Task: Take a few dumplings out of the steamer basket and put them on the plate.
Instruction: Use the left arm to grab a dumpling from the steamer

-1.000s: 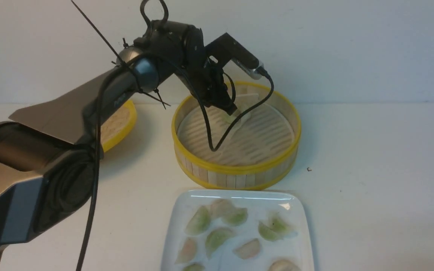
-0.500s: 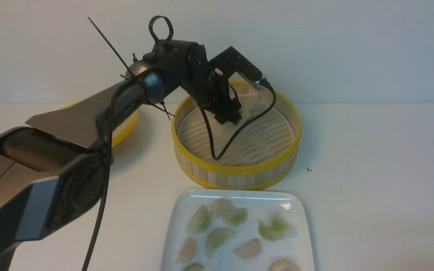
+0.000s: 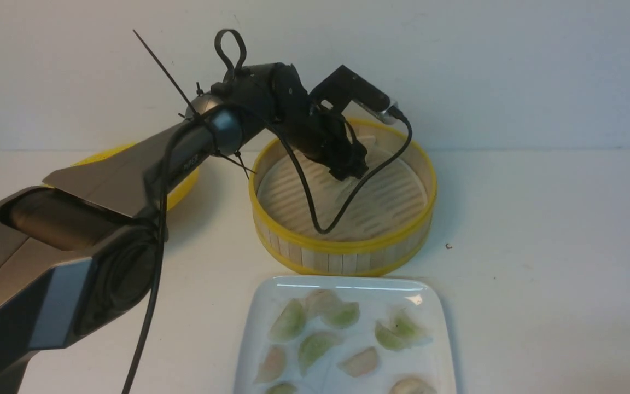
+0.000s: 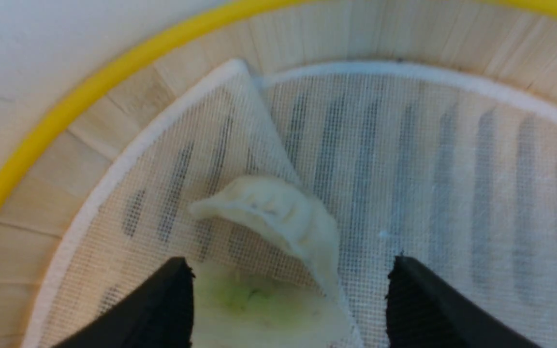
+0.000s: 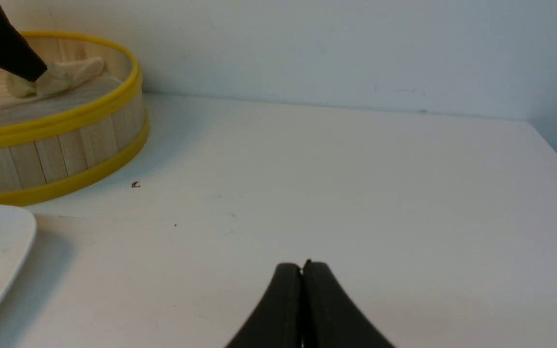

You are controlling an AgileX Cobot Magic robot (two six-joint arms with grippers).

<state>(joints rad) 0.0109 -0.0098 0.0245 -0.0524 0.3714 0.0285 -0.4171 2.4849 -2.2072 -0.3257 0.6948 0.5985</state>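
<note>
The steamer basket (image 3: 342, 249) stands at the table's middle back, with a folded mesh liner (image 4: 404, 159) on its floor. My left gripper (image 3: 350, 169) reaches down into it from the left. In the left wrist view this gripper (image 4: 290, 263) is open, its black fingertips (image 4: 177, 290) straddling a pale green dumpling (image 4: 254, 299) without touching it. A whitish dumpling (image 4: 269, 212) lies against it just beyond. The white plate (image 3: 348, 284) at the front holds several dumplings (image 3: 315, 345). My right gripper (image 5: 301, 266) is shut and empty above bare table, right of the basket (image 5: 56, 145).
A flat yellow-rimmed lid (image 3: 184, 180) lies left of the basket, mostly behind my left arm. A cable (image 3: 315, 213) from the left wrist hangs into the basket. A small dark speck (image 3: 448, 246) sits on the table to the right. A wall runs behind.
My left gripper has opened wide and shifted a little to the right inside the basket, lower over the dumplings. The plate and its dumplings have not moved.
</note>
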